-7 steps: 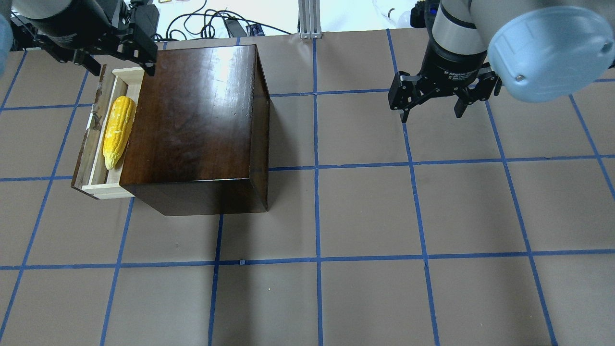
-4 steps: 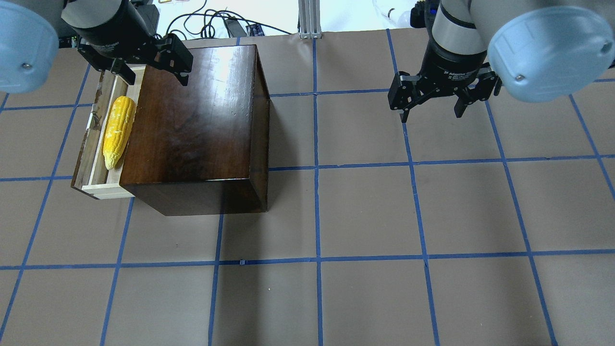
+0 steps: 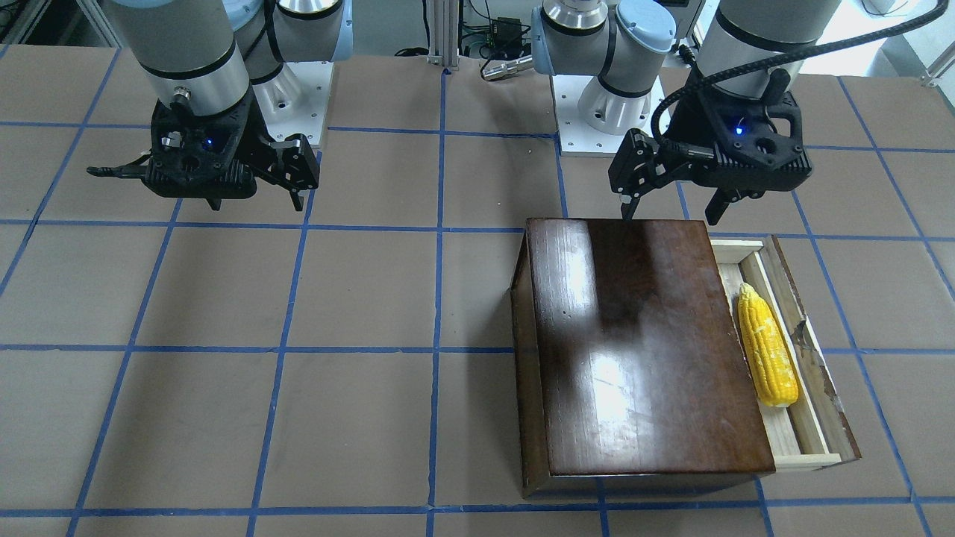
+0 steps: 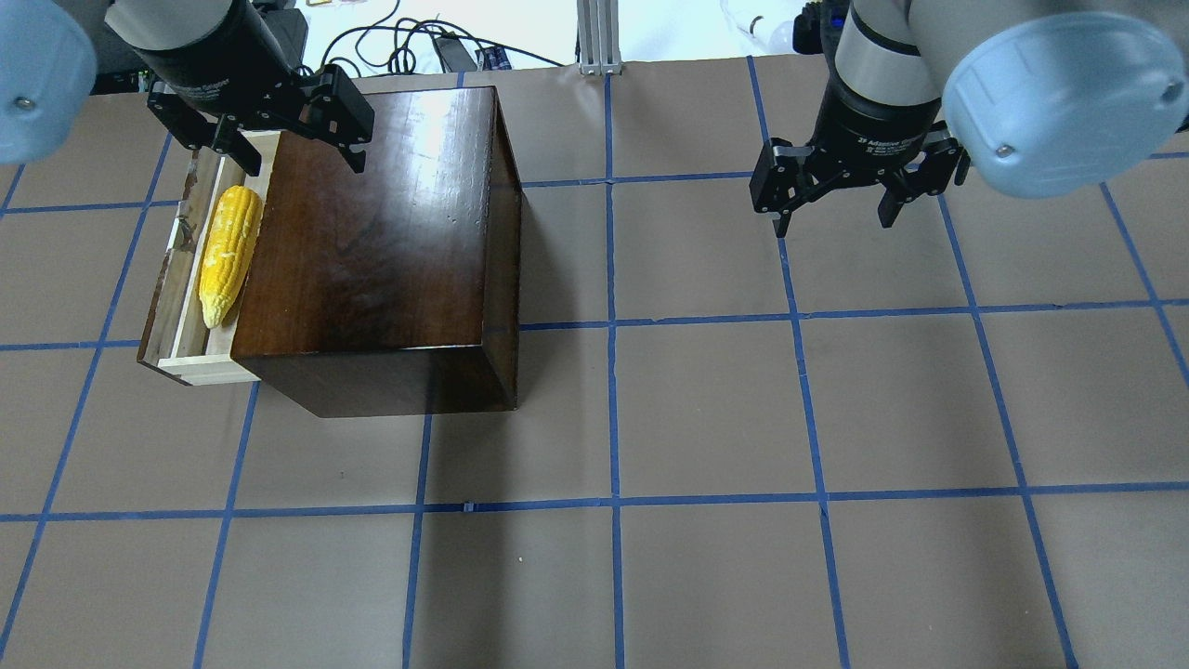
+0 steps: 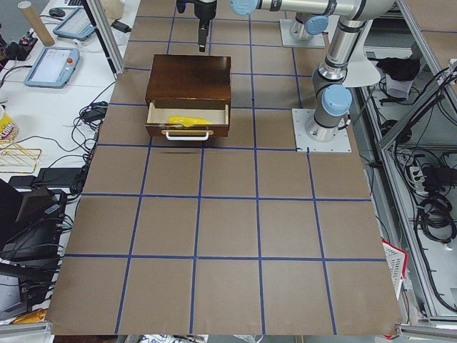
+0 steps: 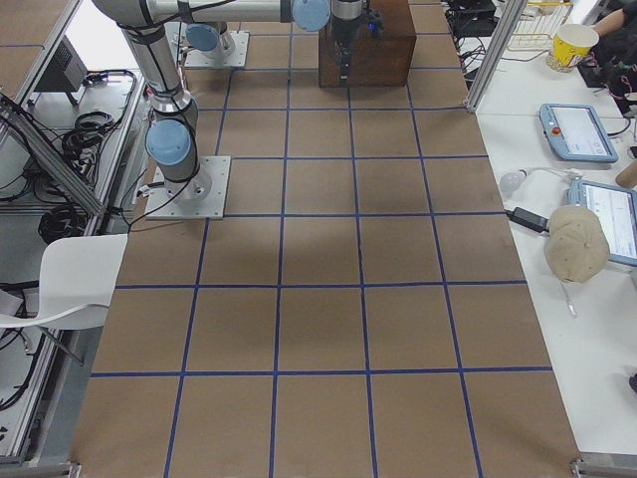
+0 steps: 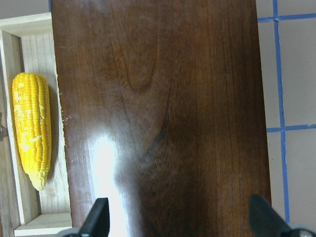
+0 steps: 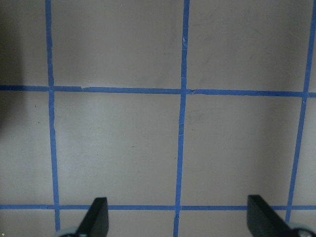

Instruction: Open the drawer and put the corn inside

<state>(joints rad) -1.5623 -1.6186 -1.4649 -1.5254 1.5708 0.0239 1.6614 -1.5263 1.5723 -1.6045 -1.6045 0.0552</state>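
We are seeing left gripper (image 4: 305, 160) hovering raised above top of box (image 4: 372, 232), fingers spread wide, gripping nothing. We are finding right gripper (image 4: 834, 221) hanging over table (image 4: 706, 409), well apart from box, jaws likewise spread wide, holding nothing. Drawer (image 4: 165, 307) is standing pulled out of box on robot's left side. Corn (image 4: 229, 253) is lying inside drawer, lengthwise along it, just beside box wall, tapered end pointing toward robot's side. Neither gripper is touching corn.
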